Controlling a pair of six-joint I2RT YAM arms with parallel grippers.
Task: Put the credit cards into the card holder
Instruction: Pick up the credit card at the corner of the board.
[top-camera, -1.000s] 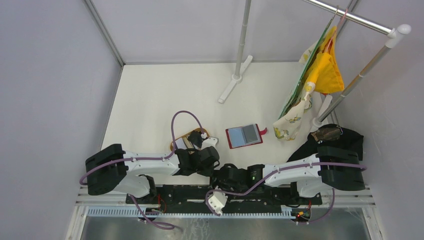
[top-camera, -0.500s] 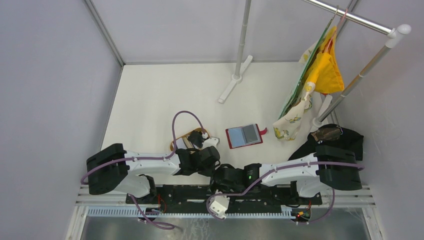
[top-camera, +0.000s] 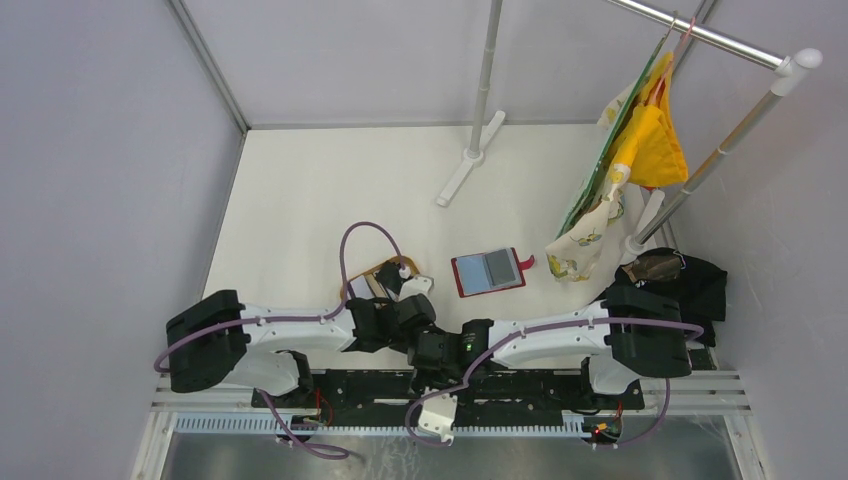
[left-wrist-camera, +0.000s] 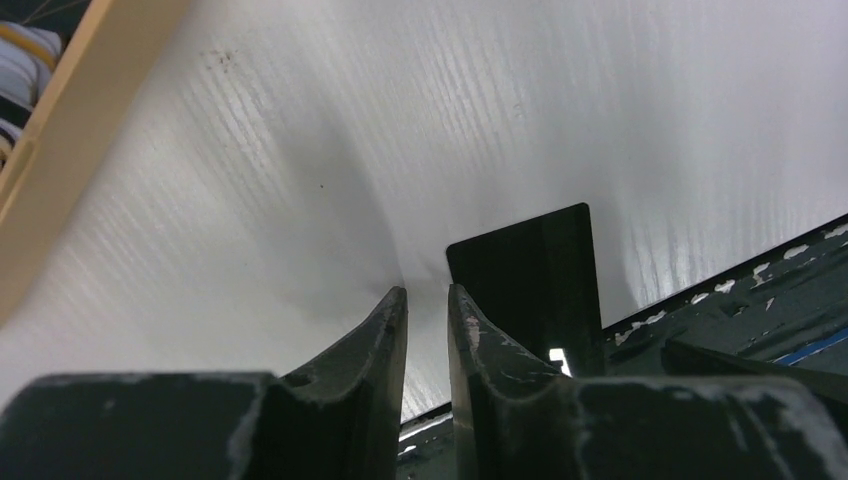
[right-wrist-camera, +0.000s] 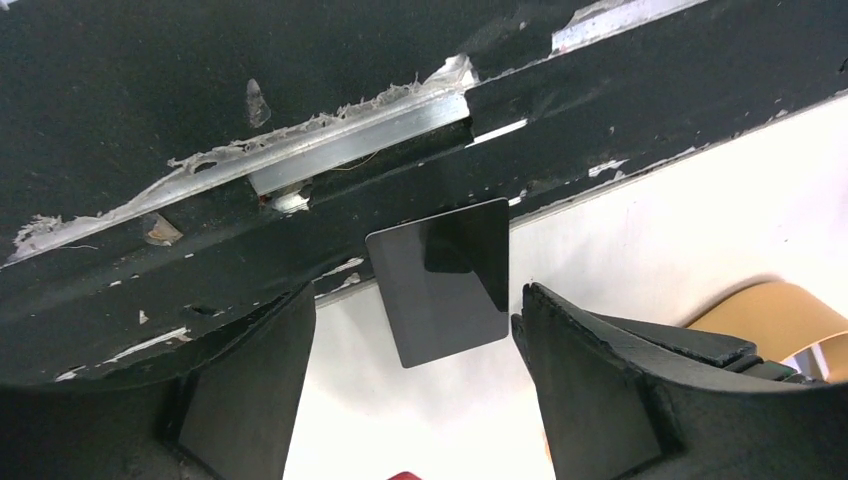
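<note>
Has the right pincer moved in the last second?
Yes: in the top view the right pincer has turned and slid slightly down, farther from the unmoved card holder.

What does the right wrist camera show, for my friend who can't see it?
A black card is framed between the right gripper's open fingers, overlapping the white table's edge and a scuffed black rail. A tan tray peeks in at right.
</note>
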